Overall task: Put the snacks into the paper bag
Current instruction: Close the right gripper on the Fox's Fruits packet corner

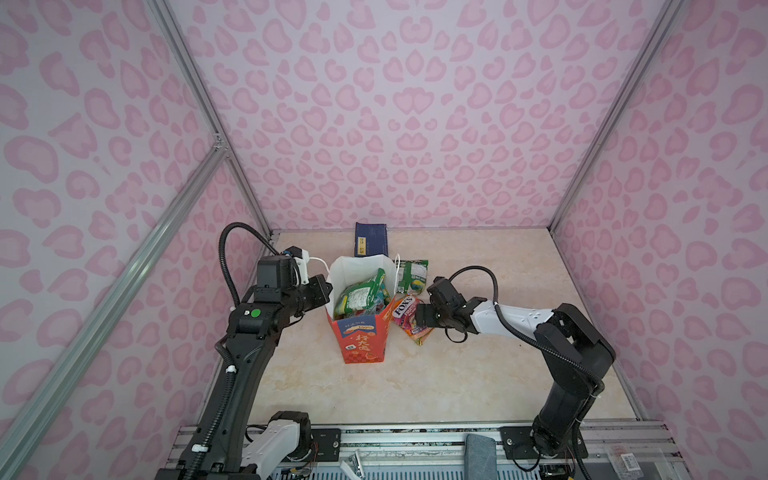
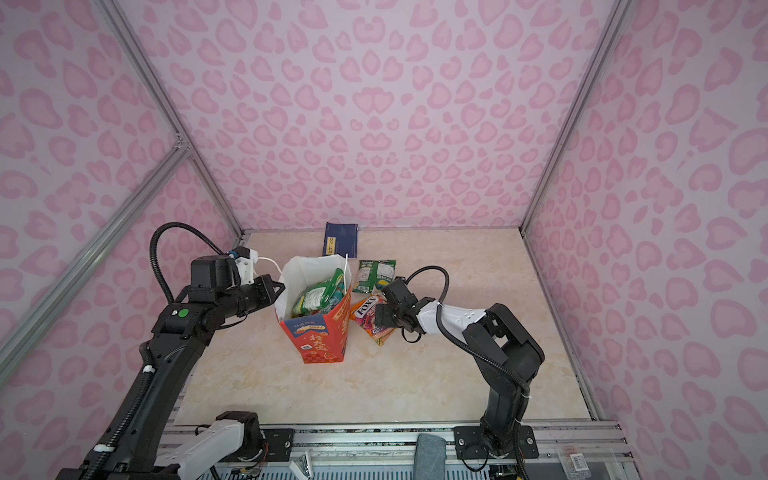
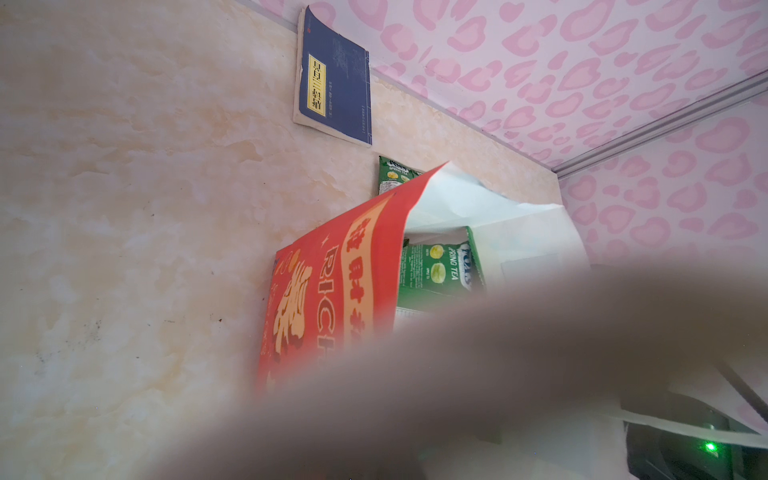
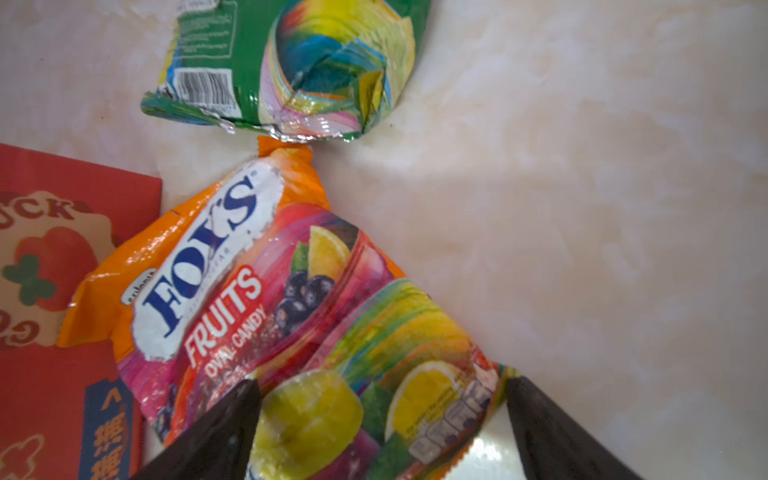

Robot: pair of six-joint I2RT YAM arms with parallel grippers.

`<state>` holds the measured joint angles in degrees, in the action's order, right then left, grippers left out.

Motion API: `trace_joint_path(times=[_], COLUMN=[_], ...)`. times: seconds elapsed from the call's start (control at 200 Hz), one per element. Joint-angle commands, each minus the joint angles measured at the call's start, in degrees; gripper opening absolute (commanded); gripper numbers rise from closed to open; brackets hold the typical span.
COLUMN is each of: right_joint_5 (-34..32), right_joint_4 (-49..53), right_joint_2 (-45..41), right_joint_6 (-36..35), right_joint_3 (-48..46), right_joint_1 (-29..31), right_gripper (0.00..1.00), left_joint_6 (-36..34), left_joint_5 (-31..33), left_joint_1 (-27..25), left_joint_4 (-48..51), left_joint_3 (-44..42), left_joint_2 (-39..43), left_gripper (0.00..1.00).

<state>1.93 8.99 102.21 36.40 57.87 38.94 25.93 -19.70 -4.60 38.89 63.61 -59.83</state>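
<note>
The paper bag (image 1: 360,336) stands upright near the middle of the table (image 1: 478,365), mouth open and white inside. Snacks (image 1: 360,297) are heaped in it, mostly green and yellow-green packets; the left wrist view shows one of them marked "SPRING TEA" (image 3: 440,266) just under the rim.

Two packets lie outside, on the right in both top views. An orange FOX'S packet (image 4: 257,299) lies flat just beside the bag's base, one corner against the red wall. A green packet (image 1: 411,274) lies farther back, its crimped end touching the orange one's top corner (the right wrist view shows this best).

The right gripper (image 4: 380,384) is low over the near end of the orange packet. Its jaws stand wide apart and the dark fingers (image 4: 216,432) straddle that end. One finger overlaps the print and the other sits at the packet's silver edge. Whether the pads press on the packet I cannot tell.

The left gripper (image 1: 326,289) reaches in slanting down from the left. Its jaws are drawn together on the rim of the bag's left wall, beside a white cord handle. A pale blur fills much of the left wrist view, so the pinch itself is not seen there.

A dark-blue booklet (image 1: 371,240) lies flat at the back edge of the table, behind the bag
</note>
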Motion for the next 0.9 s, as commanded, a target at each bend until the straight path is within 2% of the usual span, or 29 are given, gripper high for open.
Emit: trace_joint_path(times=[0.0,0.285,0.61,0.895], right_joint_5=[1.5,2.3,5.1,6.1], right_joint_4=[0.0,-0.3,-1.1,-0.8], right_joint_2=[0.3,-0.6,-7.6,-13.7], right_joint_6=[-0.5,0.2,0.3,0.9], right_joint_3=[-1.3,-3.2,-5.2,-7.3], right_joint_1=[0.1,0.1,-0.2,-0.7], right_gripper=[0.9,0.7,0.25,0.09], left_joint_6=[0.2,0.3,0.3,0.3], left_joint_5=[-1.3,-1.5,-1.7,-2.3], left_joint_1=[0.1,0.2,0.2,0.3], left_joint_4=[-3.1,-3.2,-3.3,-3.2], left_joint_3=[-0.2,-0.1,-0.2,-0.2], left_joint_2=[0.1,0.0,0.0,-0.1], left_gripper=[0.06,0.06,0.06,0.06])
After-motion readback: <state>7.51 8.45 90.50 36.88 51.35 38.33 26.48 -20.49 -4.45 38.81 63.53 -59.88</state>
